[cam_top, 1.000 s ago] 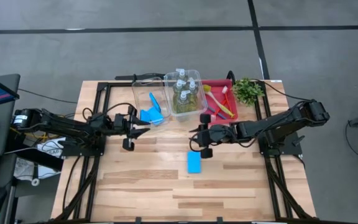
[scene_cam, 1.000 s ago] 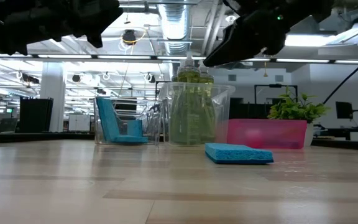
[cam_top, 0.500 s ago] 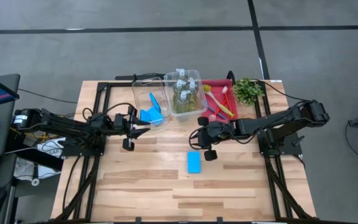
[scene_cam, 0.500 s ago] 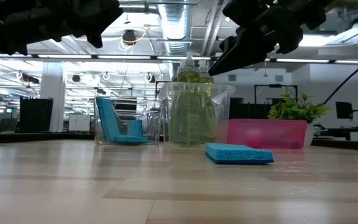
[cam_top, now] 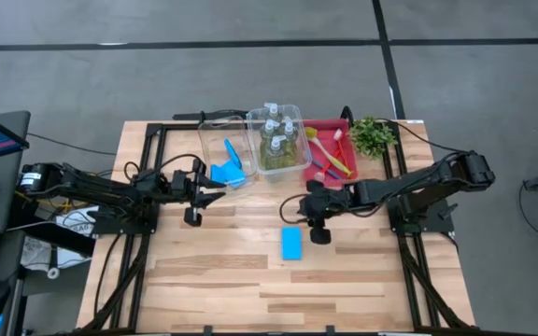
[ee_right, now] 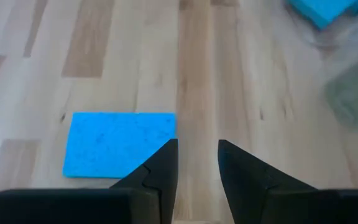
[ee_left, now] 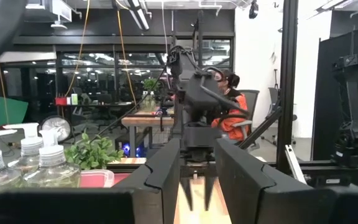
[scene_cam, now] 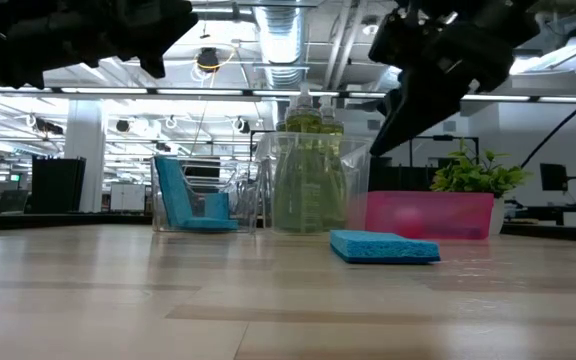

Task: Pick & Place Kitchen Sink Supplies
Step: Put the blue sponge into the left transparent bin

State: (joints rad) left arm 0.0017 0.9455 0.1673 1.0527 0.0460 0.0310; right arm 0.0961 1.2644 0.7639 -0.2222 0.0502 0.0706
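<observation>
A flat blue rectangular sponge with a porous, matte face lies alone on the pale wood-plank bench, its long axis running from the near edge toward the bins. The right pincer hangs just beside and above it with its dark fingers slightly parted around nothing. The left pincer waits, parted and empty, beside the clear plastic bin holding upright blue sponges; small clear bottles of yellow-green liquid with white tops fill the neighbouring clear bin.

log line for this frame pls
right gripper: open, empty, above table near loose blue sponge | left gripper: open, empty, by sponge bin | bottles: binned
</observation>
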